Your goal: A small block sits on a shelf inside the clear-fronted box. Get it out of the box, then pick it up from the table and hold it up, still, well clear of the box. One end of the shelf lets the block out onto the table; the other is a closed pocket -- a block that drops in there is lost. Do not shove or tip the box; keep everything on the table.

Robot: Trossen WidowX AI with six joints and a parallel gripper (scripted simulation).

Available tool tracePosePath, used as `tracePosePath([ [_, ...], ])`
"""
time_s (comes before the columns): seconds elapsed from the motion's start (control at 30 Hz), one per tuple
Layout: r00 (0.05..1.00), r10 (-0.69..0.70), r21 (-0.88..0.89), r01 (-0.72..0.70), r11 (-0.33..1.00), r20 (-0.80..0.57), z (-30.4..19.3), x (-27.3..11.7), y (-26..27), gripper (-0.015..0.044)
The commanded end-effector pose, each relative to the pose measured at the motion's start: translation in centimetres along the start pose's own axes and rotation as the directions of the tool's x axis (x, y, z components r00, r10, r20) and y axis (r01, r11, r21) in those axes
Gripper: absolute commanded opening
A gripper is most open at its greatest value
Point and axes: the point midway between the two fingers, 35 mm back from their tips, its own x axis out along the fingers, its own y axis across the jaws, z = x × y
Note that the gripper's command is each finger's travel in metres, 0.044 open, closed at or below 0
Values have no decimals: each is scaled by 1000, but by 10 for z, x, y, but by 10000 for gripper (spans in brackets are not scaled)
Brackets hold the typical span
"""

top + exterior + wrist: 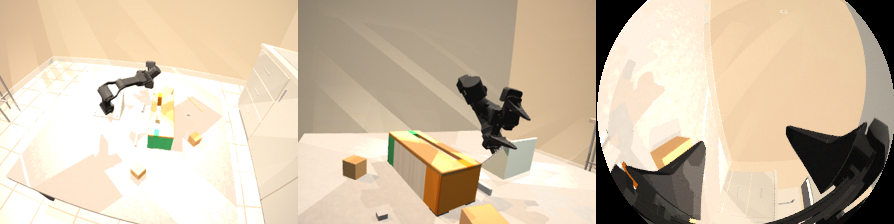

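The long box (168,126) (458,190) stands upright on the table, with a green end, an orange end and a narrow slot along its top. A small beige piece (158,119) shows at the slot in the top view; I cannot tell whether it is the block. In the exterior view the box's side looks pale and opaque, and no block shows inside. My gripper (152,74) (522,133) (745,139) is open, with nothing between the fingers. It is raised above the table, beyond the orange end of the box and off to the arm's side, touching nothing.
Larger wooden blocks stand near the box: one (195,139) (354,167) off its long side, one (138,171) beyond the green end, one (483,215) (671,151) by the orange end. A grey bar (143,108) (485,188), a thin stick (195,104) and a small grey piece (188,114) (381,216) lie around.
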Motion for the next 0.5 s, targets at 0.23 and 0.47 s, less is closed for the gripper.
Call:
tracePosePath([
  [0.23,987,163,574,-125,809,-14,-7,-9,19,400],
  [0.47,935,353,970,-64,235,-24,-13,-27,41,400],
])
